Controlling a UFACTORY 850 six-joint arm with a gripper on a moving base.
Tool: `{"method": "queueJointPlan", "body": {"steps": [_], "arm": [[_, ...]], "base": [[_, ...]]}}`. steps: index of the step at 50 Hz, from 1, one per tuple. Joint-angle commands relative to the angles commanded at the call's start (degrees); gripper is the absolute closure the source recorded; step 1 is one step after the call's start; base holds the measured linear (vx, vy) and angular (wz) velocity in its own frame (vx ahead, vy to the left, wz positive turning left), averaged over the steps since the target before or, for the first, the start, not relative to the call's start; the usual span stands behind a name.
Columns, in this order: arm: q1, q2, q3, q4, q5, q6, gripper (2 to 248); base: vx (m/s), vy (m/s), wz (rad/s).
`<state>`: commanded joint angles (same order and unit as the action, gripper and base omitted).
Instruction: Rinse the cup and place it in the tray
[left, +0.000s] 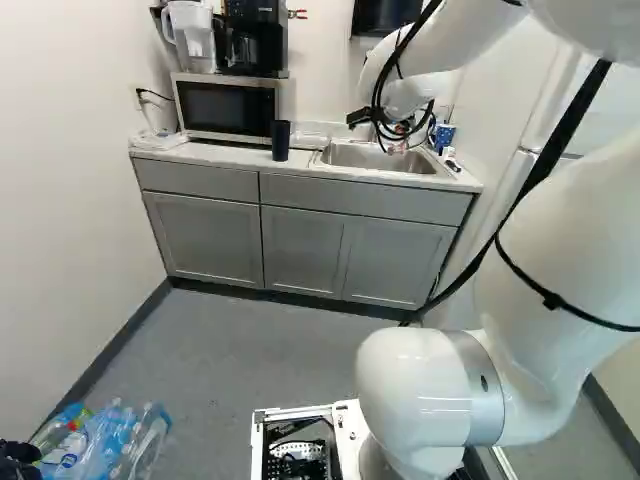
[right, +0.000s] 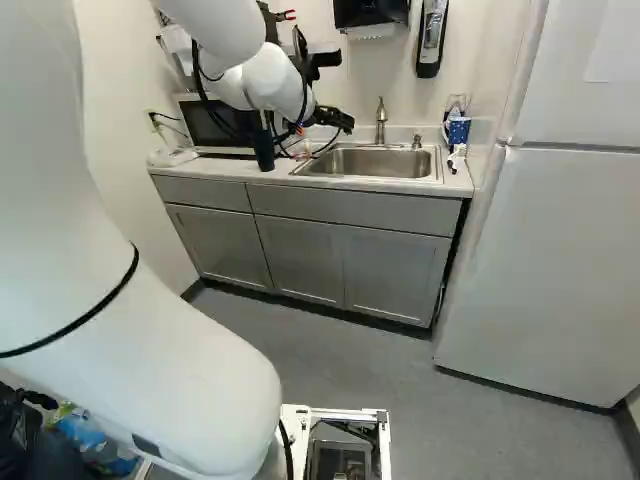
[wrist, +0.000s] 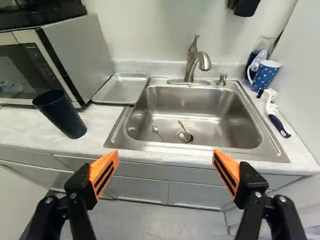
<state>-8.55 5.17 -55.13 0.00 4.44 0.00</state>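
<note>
One white arm (left: 550, 230) rises high and reaches forward, its wrist bent down toward the counter (wrist: 25, 130), with the gripper (right: 330, 120) out in front of the sink (wrist: 175, 102). Its two fingers stand wide apart, orange pads (wrist: 104, 172) facing each other with nothing pinched between them. The cup (wrist: 60, 115) is ahead of the gripper and off to its left, beyond the left finger and well clear of both. It stands upright on the counter, just in front of the microwave (wrist: 77, 55) and left of the sink. It's a tall, plain, dark blue tumbler, open at the top and narrowing toward its base. Behind it, a shallow metal tray (wrist: 121, 89) lies beside the basin.
</note>
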Motion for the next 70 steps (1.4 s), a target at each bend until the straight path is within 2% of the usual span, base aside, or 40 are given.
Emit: {"method": "queueJointPlan", "body": {"steps": [70], "arm": [[-2.25,-1.21,-9.66,0.00,-3.89,0.00,3]], "base": [[0.000,0.000,0.000]]}}
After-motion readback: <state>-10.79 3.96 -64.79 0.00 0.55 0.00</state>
